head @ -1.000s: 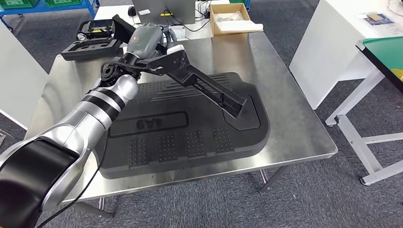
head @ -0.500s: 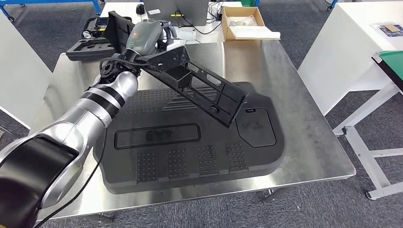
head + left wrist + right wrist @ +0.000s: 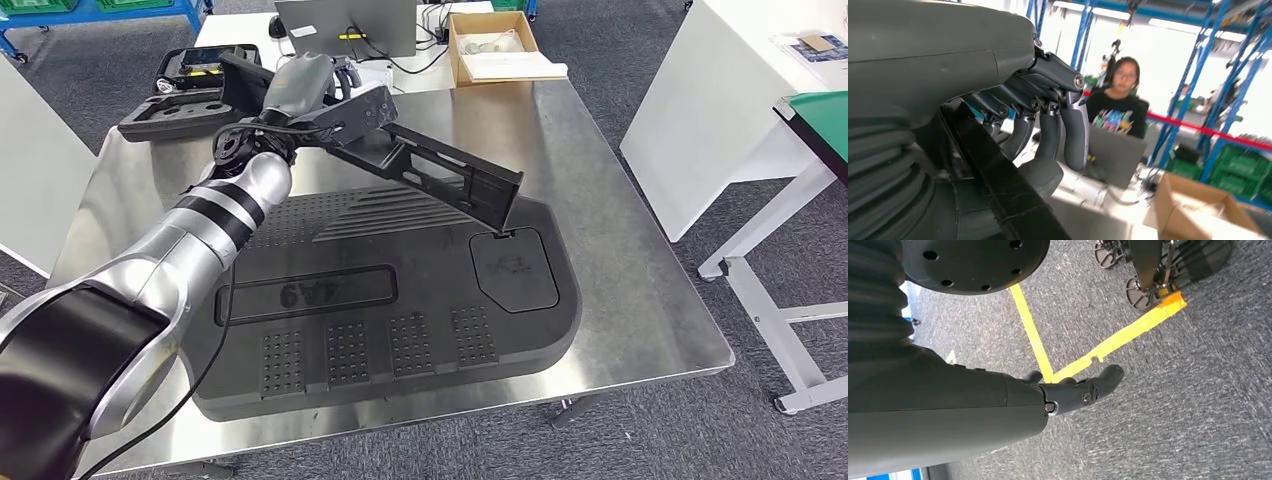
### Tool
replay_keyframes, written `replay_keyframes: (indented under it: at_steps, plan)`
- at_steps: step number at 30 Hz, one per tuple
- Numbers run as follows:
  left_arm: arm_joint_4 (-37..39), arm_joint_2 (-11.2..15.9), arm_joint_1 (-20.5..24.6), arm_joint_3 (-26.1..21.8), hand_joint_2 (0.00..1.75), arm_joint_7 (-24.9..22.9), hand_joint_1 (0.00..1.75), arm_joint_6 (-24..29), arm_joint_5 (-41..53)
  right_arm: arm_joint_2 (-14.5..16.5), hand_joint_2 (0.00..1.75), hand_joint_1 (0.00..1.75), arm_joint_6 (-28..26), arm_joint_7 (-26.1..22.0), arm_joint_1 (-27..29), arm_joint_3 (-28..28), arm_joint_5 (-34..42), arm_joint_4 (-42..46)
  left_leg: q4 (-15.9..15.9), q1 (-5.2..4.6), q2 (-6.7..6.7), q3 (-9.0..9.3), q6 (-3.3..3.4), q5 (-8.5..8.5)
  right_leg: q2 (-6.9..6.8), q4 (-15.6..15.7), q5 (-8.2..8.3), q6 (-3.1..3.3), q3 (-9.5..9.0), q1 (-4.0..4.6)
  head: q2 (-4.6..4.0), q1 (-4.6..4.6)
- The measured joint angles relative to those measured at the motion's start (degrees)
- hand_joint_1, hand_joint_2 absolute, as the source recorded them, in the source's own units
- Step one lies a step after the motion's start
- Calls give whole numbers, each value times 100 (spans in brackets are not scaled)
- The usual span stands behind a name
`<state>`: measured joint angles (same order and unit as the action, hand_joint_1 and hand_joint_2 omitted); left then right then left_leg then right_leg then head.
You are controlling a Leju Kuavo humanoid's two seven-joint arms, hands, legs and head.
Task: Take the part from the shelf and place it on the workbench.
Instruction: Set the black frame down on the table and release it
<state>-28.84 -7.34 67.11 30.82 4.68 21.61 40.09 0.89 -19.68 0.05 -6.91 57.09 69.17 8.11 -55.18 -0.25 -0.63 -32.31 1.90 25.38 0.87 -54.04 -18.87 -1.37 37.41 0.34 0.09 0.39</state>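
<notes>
The part [image 3: 440, 170] is a long black plastic frame with slots. My left hand [image 3: 305, 85] grips its near end above the back left of the steel workbench [image 3: 620, 280]. The part slants down to the right, and its far tip is just over the back edge of a recessed panel [image 3: 515, 270] of the big black moulded mat [image 3: 330, 345] on the bench; I cannot tell if they touch. In the left wrist view the fingers [image 3: 1048, 125] curl round the black part [image 3: 1003, 185]. My right hand [image 3: 1068, 392] hangs over grey carpet and holds nothing, one finger stretched out.
Behind the bench stand a cardboard box [image 3: 495, 45], a monitor [image 3: 345, 25] and an open black tool case [image 3: 190, 85]. A white table [image 3: 740, 90] is at the right. A person [image 3: 1118, 105] sits behind the monitor. Yellow tape [image 3: 1128, 335] marks the floor.
The camera has shifted a little. The part has turned in my left hand, now more edge-on and flatter, its far tip higher, at the back edge of the mat's recessed panel.
</notes>
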Motion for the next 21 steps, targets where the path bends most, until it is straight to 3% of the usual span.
replay_keyframes:
  at_steps: [6,21]
  plan:
    - [200,-65,150,-20,175,-117,175,-213,1,-2,175,0,10,11,-3,15,11,0,-1,-4,0,6,-32,-20,-2,-3,13,18,-12,-5,0,2]
    - [605,-295,214,8,175,-403,175,-899,169,91,175,0,74,58,26,50,64,0,-5,-34,-1,27,-25,-15,-3,-2,13,15,-33,-38,0,1]
